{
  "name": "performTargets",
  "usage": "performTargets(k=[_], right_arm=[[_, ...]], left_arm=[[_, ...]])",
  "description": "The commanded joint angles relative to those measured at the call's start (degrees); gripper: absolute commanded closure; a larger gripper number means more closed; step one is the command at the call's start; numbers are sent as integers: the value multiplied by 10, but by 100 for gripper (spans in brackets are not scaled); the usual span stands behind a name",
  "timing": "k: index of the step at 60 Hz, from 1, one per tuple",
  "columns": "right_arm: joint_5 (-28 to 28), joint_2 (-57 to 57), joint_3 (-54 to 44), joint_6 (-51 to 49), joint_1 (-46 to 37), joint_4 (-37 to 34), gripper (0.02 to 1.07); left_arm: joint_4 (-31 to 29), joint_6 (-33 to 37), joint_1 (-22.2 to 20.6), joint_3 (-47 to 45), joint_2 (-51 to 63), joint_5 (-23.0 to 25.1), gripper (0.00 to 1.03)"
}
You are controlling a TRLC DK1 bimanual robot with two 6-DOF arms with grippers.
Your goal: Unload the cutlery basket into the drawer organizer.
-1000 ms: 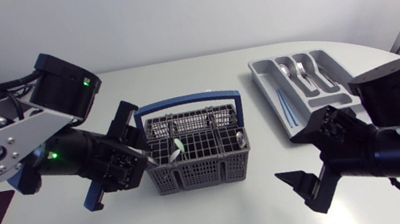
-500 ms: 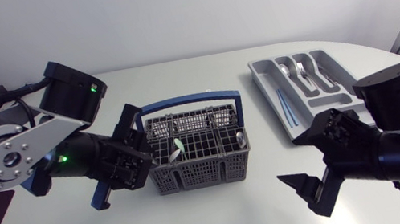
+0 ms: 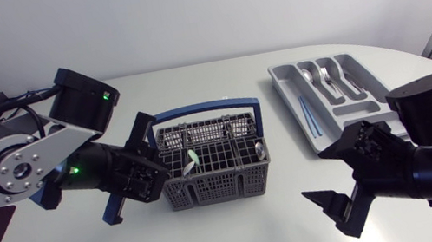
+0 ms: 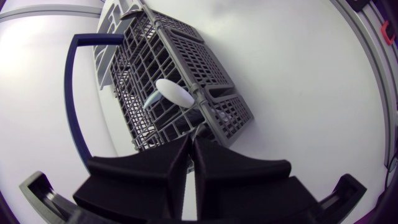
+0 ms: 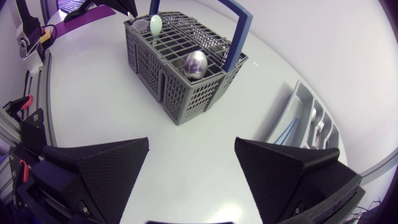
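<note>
Pressed together, pinching a metal piece of cutlery: left pincer, tucked against the end wall of the cutlery basket, mid-tabletop. Inside, bowls up, a pale spoon and a metal spoon; likely light, stiff and slick, best pinched at the neck just under the bowl. Opposite, right pincer spread wide above the tabletop, between basket and drawer organizer, with forks in it. Blue handle overhead and dividers likely to crowd any reach.
</note>
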Motion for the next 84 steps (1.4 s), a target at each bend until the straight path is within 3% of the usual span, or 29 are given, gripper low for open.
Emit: performTargets(k=[1, 44, 66, 84], right_arm=[[0, -6, -10, -9, -3, -9, 8], [20, -43, -2, -8, -3, -27, 8], [45, -113, 41, -8, -3, -49, 8], [54, -157, 58, -9, 11, -25, 8]], left_arm=[[-8, -4, 2, -19, -5, 3, 98], [-7, -43, 28, 4, -189, 42, 98], [-18, -224, 28, 115, -191, 55, 98], [-47, -495, -41, 233, -59, 38, 98]])
